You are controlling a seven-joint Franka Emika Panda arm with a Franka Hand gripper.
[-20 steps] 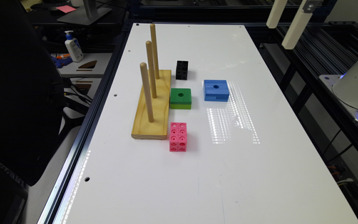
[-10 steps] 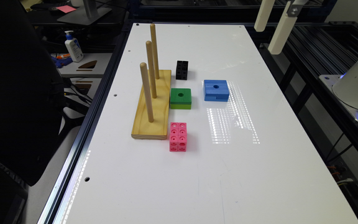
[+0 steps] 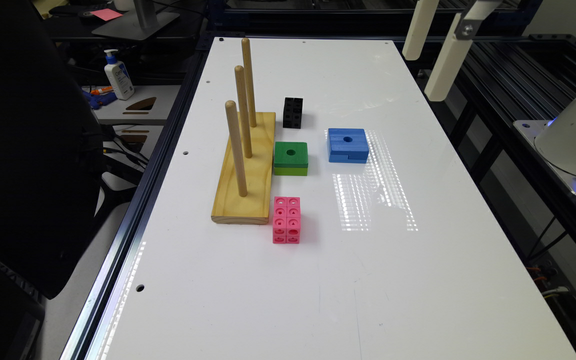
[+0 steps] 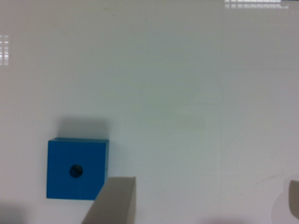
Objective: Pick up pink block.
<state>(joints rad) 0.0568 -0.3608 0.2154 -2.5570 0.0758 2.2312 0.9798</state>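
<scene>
While the pink block [image 3: 286, 220] sits on the white worktop [image 3: 418, 280] just beside the wooden peg stand [image 3: 246, 167], the fingers [image 4: 114, 200] hang spread wide apart, holding nothing, far from it. A blue block [image 4: 77, 168] lies under them, near one finger. Green block [image 3: 290, 157] and black block [image 3: 293, 112] sit close by the stand. Dark shelves and a bottle [image 3: 118, 75] stand around the worktop.

I see the gripper [image 3: 435, 55] has drifted toward the exterior view's left across the far end of the table [image 3: 418, 280], from beyond its far right corner to over that edge, its two pale fingers [image 3: 449, 60] hanging tilted as before.
</scene>
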